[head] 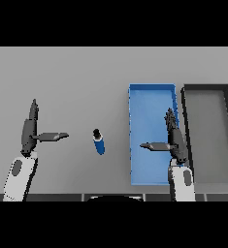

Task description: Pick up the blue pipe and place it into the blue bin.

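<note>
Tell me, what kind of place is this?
Probably a sorting bench: a plain grey table with a blue bin, a dark bin beside it, and a small blue pipe lying loose.

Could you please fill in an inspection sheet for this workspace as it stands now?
Surface: grey table, flat and plain.
Job's things: blue pipe with a dark end, lying on the table left of the blue bin, untouched; nothing lies in the bin.
Clutter: dark bin beside the blue bin, on its right.
Hands: left hand open, left of the pipe; right hand open, over the blue bin.
Cables: nothing seen.
Surroundings: dark floor with light lines and a black rounded thing past the table's near edge.
</note>
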Action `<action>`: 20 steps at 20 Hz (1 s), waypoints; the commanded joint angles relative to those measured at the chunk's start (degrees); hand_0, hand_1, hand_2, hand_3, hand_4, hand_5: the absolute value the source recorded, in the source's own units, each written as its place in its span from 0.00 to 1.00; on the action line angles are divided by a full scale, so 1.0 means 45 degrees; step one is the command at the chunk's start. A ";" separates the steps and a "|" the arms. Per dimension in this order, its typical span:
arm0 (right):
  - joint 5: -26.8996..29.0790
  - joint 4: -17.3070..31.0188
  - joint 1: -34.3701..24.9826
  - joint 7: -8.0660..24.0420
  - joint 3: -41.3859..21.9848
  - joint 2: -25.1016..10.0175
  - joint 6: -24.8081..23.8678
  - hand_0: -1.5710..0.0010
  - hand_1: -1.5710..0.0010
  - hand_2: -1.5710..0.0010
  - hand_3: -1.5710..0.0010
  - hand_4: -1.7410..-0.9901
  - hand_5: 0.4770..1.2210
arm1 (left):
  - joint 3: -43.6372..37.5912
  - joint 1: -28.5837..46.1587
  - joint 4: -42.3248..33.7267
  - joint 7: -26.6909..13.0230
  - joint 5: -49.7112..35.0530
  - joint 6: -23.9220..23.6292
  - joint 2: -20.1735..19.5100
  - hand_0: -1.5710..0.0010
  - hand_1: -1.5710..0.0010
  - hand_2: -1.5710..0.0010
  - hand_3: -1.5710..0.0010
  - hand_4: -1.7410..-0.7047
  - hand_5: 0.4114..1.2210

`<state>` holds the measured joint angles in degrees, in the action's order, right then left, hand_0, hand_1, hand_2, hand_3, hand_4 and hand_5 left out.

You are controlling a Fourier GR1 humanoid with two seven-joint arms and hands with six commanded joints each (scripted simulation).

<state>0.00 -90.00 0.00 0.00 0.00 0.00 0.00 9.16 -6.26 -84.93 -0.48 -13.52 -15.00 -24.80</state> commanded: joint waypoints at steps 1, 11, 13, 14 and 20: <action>0.0013 0.0016 -0.0025 0.0018 0.0018 -0.0012 -0.0009 1.00 1.00 1.00 1.00 0.71 0.20 | 0.0001 -0.0025 0.0010 0.0040 0.0004 -0.0012 0.0015 1.00 1.00 1.00 1.00 0.75 0.22; -0.2122 -0.1213 0.1057 -0.1692 -0.0852 -0.1885 0.0386 1.00 1.00 1.00 1.00 0.73 0.20 | 0.0722 0.0559 0.0569 0.2184 0.0442 0.3032 -0.1834 1.00 1.00 1.00 1.00 0.75 0.22; -0.2143 -0.1533 0.1132 -0.1434 -0.0948 -0.1855 0.0391 1.00 1.00 1.00 1.00 0.71 0.20 | 0.0764 0.0482 0.0625 0.2292 0.0294 0.3402 -0.1896 1.00 1.00 1.00 1.00 0.75 0.23; -0.2137 -0.1512 0.1177 -0.1399 -0.0923 -0.1929 0.0438 1.00 1.00 1.00 1.00 0.72 0.20 | 0.0783 0.0526 0.0561 0.2360 0.0113 0.3730 -0.1982 1.00 1.00 1.00 1.00 0.75 0.22; -0.2166 -0.1195 0.0862 -0.1271 -0.0846 -0.2050 0.0456 1.00 1.00 1.00 1.00 0.75 0.19 | 0.1793 0.1257 -0.1107 0.2301 0.0005 0.5496 -0.2914 1.00 1.00 1.00 1.00 0.67 0.15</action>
<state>-9.75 -95.37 3.90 -5.76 -3.79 -9.25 2.05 17.26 -0.56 -89.92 10.12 -13.48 9.84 -37.90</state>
